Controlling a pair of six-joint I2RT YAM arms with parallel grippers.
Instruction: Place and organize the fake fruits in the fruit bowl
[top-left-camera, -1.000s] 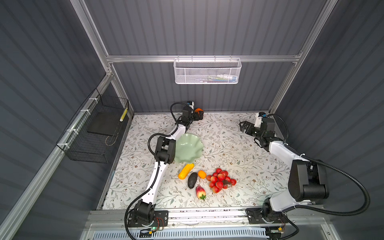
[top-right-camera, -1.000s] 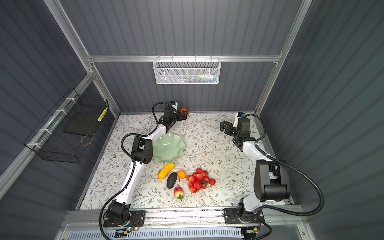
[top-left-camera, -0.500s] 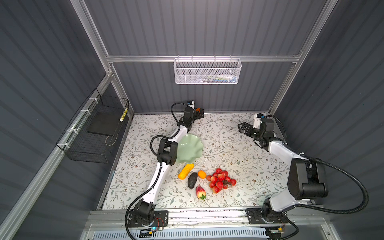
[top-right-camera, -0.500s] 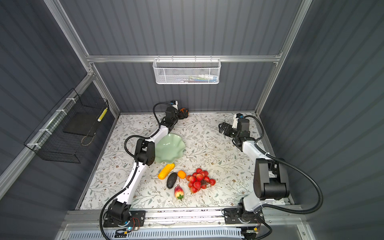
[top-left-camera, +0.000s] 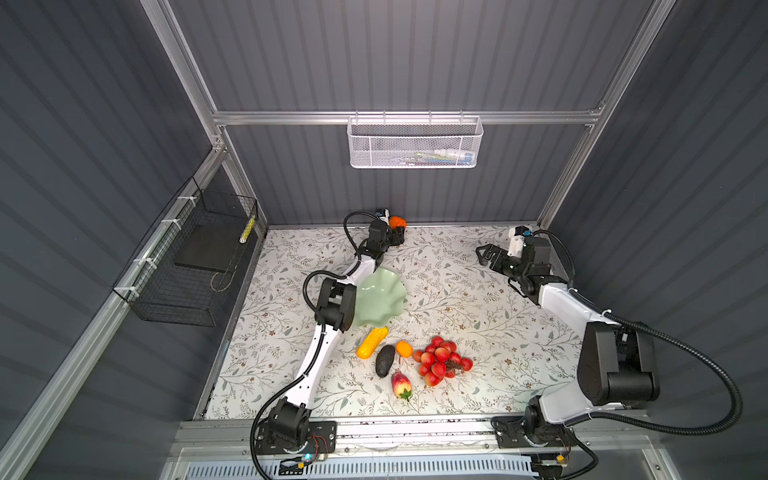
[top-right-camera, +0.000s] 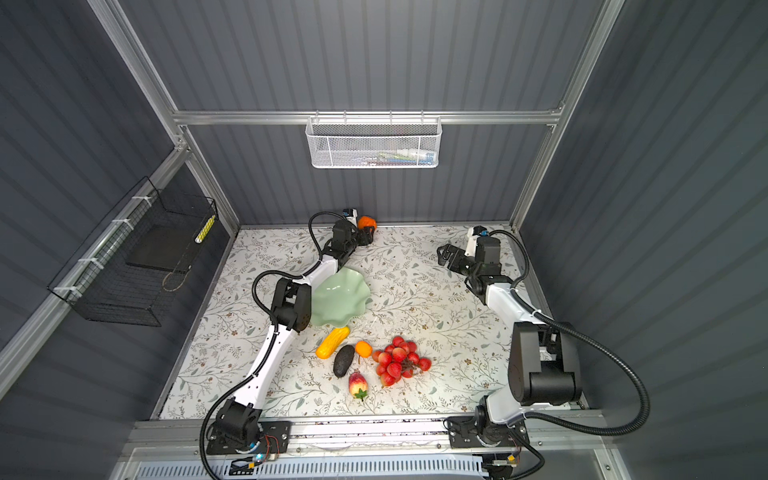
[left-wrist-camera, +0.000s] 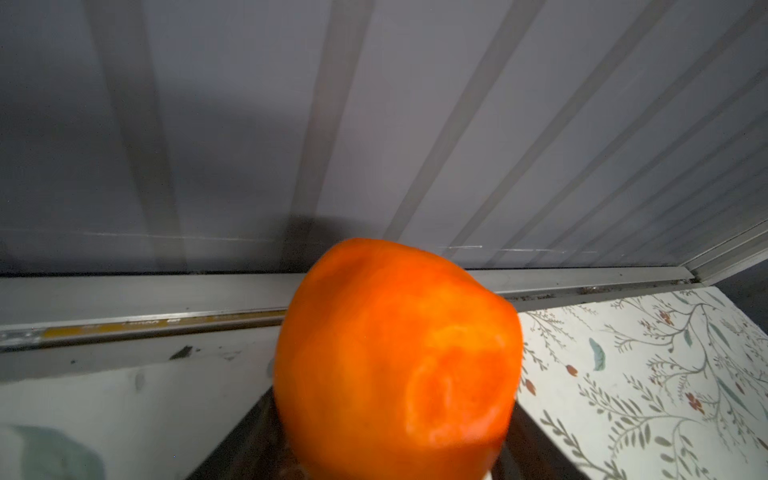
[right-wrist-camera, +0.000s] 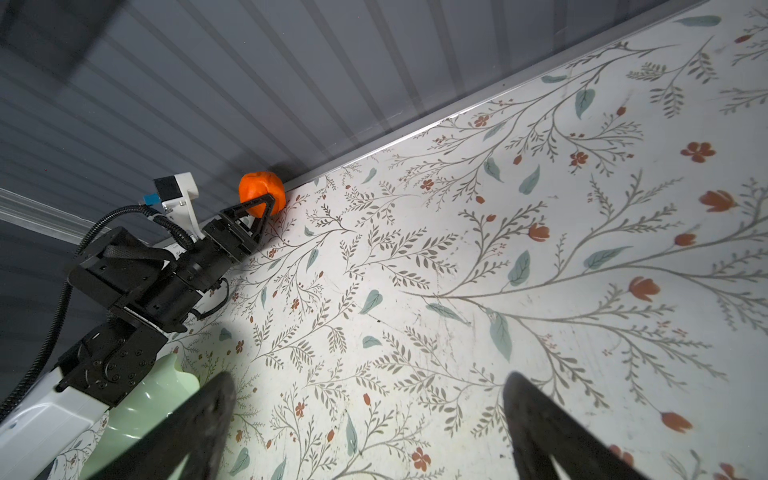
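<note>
- We are seeing the left gripper (top-left-camera: 397, 231) reaching to the back wall (top-left-camera: 415, 75), far from the other fruit.
- Its jaws are closing in on the orange (left-wrist-camera: 395, 365), which is sitting between the fingers (right-wrist-camera: 253, 204). One finger is crossing the front of it in the right wrist view.
- In the left wrist view the orange is filling the space right at the gripper and its skin is looking dented.
- We are not able to tell whether the orange is touching the table (top-left-camera: 457, 299) or sitting just above it. It is right by the rail at the foot of the wall.
- The right gripper (right-wrist-camera: 368, 390) is hovering over the back right of the table with its jaws spread wide and gripping nothing.
- The bowl (top-left-camera: 384, 297) is sitting left of centre on the table, with the left arm's elbow overlapping its left edge in both top views.
- Five fruits are lying on the table outside the bowl, on its near side.
- The yellow fruit (top-left-camera: 372, 343) is lying just beside the bowl's rim.
- The avocado (top-left-camera: 385, 360) and the citrus (top-left-camera: 404, 348) are lying next to it.
- The berries (top-left-camera: 441, 360) are lying to the right of the citrus.
- The strawberry (top-left-camera: 401, 385) is lying nearest the front edge.
- The orange is well apart from the bowl.
</note>
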